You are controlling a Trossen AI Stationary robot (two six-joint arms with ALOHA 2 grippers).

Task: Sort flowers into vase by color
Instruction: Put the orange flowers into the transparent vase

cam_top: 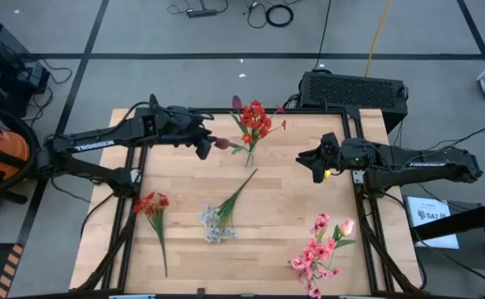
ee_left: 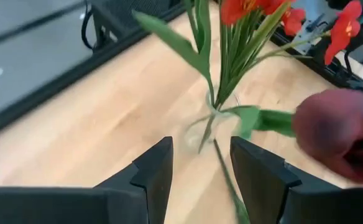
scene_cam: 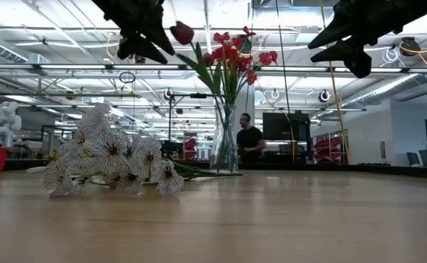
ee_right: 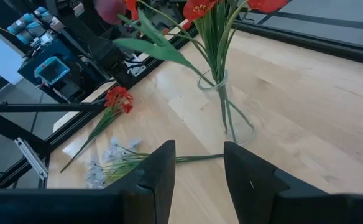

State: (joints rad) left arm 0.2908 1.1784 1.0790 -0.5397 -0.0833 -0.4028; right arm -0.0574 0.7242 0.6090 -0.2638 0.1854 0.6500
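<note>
1. Red flowers are already standing in the clear glass vase (cam_top: pixel 249 158) toward the far side of the pale wooden table (cam_top: pixel 292 224), their green stems bunched in its narrow mouth; a bright red cluster (cam_top: pixel 256 119) is spreading above the rim, and a dark maroon tulip bud (cam_top: pixel 222 143) is leaning out toward the left arm.

2. The left gripper (cam_top: pixel 203 149) is hovering just beside that maroon bud, above the vase. Its dark fingers (ee_left: pixel 153 171) are standing apart with nothing between them in the left wrist view; the bud looks to be resting free, its stem running down into the glass.

3. The right gripper (cam_top: pixel 315 169) is waiting in the air to the vase's right, its fingers (ee_right: pixel 160 171) parted and holding nothing.

4. By this showing the red sorting is partly done, and most of the job is judged to be remaining.

5. Three loose bunches are lying on the table: one red sprig (cam_top: pixel 152 204) near the left edge, one pale white-grey spray (cam_top: pixel 218 223) in the middle with its stem pointing toward the vase, and one heap of pink blossoms and buds (cam_top: pixel 319 249) at the near right.

6. Only one vase is showing.
</note>
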